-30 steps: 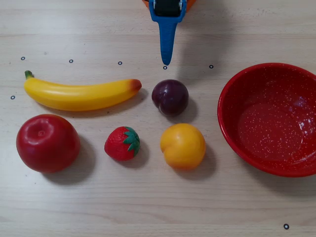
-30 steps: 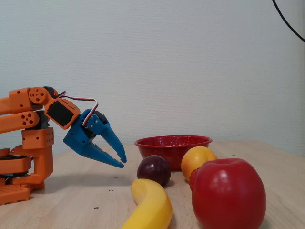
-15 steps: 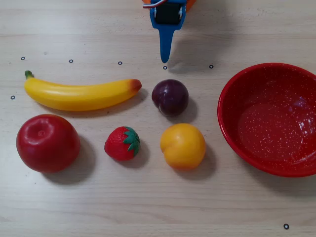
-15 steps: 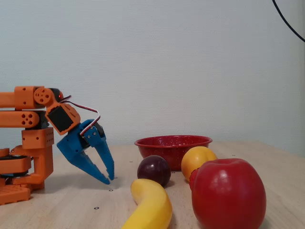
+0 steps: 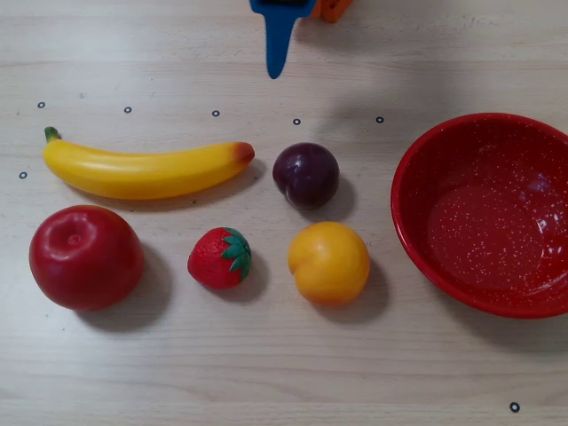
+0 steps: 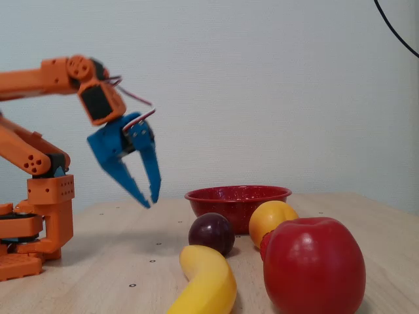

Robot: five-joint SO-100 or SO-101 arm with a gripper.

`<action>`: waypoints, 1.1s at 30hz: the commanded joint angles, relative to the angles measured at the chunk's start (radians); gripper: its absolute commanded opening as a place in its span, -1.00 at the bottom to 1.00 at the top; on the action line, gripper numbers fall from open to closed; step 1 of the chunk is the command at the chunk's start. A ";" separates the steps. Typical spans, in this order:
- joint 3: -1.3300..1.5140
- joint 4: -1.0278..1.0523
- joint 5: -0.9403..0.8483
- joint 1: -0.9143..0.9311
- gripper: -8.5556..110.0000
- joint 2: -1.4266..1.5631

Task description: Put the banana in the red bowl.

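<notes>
Fixed view, near to far: banana (image 6: 206, 282) flat on tabletop (image 6: 118, 275) beside red apple (image 6: 314, 265), plum (image 6: 211, 233) behind, red bowl (image 6: 237, 200) farther back, blue pincer (image 6: 149, 199) raised above tabletop, slightly spread, empty.

Overhead: banana (image 5: 146, 169) lying at left behind apple (image 5: 85, 256) and strawberry (image 5: 220, 257), plum (image 5: 305, 175) just right of its end, peach (image 5: 328, 263) before the plum. Bowl (image 5: 417, 169) far right, apart from all fruit. Gripper (image 5: 277, 64) up behind the row, above the table (image 5: 266, 373).
</notes>
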 commanded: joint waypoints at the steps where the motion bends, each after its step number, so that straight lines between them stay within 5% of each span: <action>1: -0.149 0.020 0.046 -0.049 -0.85 -0.041; 17: -0.716 0.176 0.296 -0.362 -0.85 -0.621; 33: -0.923 0.244 0.426 -0.492 -0.15 -0.954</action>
